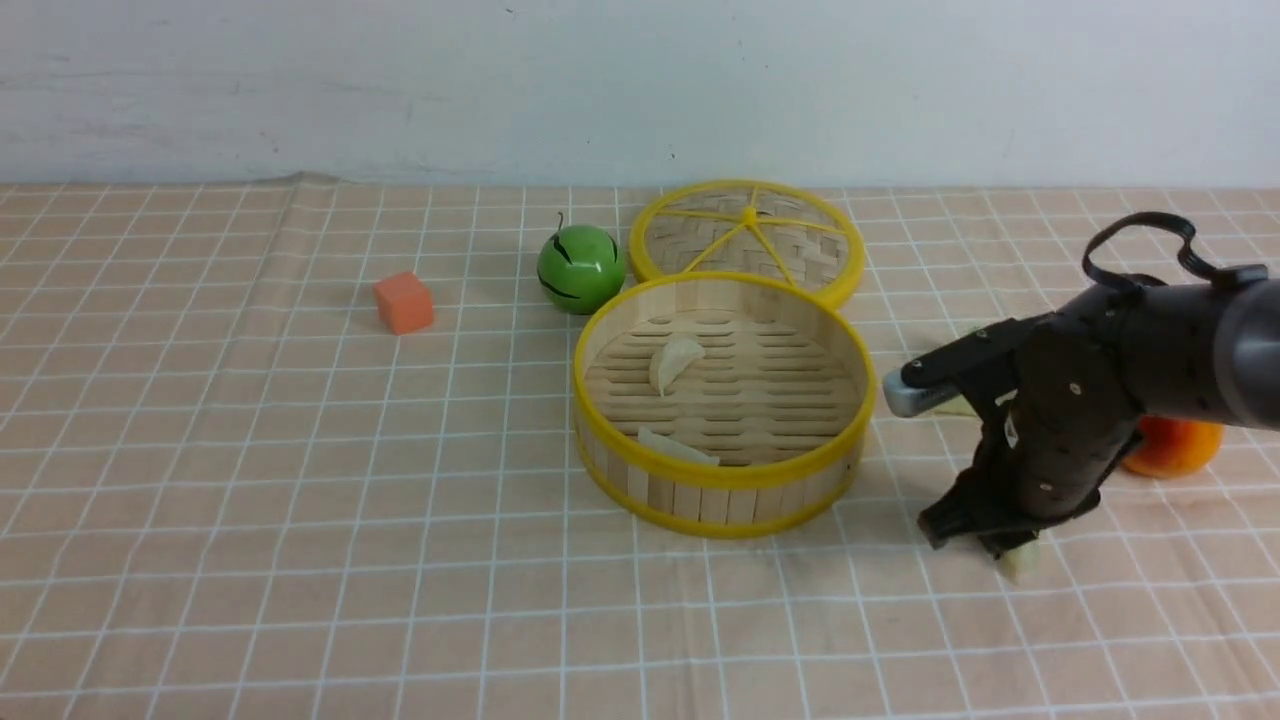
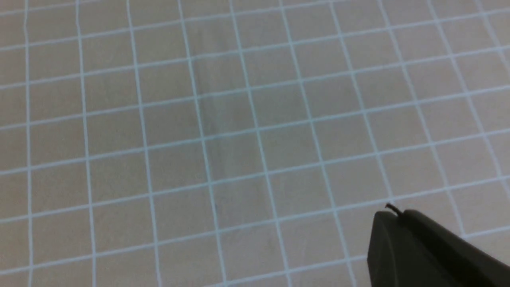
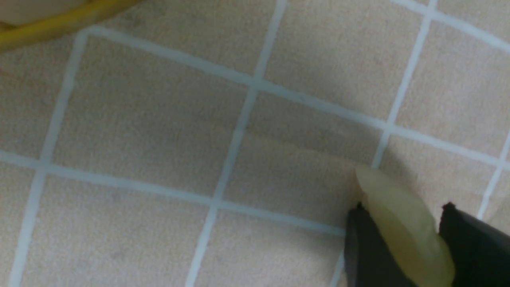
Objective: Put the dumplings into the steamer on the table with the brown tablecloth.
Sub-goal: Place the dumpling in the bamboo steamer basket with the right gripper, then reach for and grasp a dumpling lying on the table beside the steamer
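Right wrist view: right jaws pinch a glossy pale-yellow dumpling [image 3: 402, 225]; left jaws' spread cannot be told.

Lit brightly and evenly from above, throwing only soft, faint shadows beside the steamer [image 1: 700, 495] on the worktop [image 1: 250, 520]. Goes soft in the right wrist view, blurring dumpling [image 3: 406, 239] and right claw [image 3: 403, 207].

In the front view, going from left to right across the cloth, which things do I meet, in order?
Orange cube → green ball → steamer → right gripper, shut on a dumpling → orange fruit.
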Controlling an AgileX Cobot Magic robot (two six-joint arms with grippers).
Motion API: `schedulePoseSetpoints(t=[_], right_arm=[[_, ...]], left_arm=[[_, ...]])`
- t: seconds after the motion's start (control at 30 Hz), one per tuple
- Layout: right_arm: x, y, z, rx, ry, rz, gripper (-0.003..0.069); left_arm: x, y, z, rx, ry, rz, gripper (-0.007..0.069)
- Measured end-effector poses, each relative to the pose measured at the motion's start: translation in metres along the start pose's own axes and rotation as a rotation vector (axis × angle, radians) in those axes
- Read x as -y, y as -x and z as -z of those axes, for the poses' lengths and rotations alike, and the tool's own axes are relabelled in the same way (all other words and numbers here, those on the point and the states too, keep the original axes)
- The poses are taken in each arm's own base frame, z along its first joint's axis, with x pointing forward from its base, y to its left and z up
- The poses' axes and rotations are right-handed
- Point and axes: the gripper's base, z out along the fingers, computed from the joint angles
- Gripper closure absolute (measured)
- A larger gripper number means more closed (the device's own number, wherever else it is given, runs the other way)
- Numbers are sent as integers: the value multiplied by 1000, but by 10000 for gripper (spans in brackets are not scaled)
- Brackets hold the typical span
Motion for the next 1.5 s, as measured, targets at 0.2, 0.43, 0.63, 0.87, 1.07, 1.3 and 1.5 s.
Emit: schedulePoseSetpoints(t=[0.2,0.43,0.63,0.87,1.07,1.3,1.5], right_arm=[[-13,24,61,166,52,40,424],[-46,60,100,497,199,25,424],[-72,68,40,473,242,15,424],[-77,63,18,389,238,11,375],[-71,66,44,392,242,-19,197],[-25,80,106,554,120,21,139],[29,73,52,375,13,-70,138]], left_arm=[[-2,-3,-14,60,34,-49,638],[10,11,-18,261,-87,-3,638],[11,10,-21,268,-98,0,638],[11,9,-21,266,-97,0,638],[11,9,-21,266,-97,0,638],[11,10,-21,270,-98,1,638],[10,10,-21,278,-89,-10,638]])
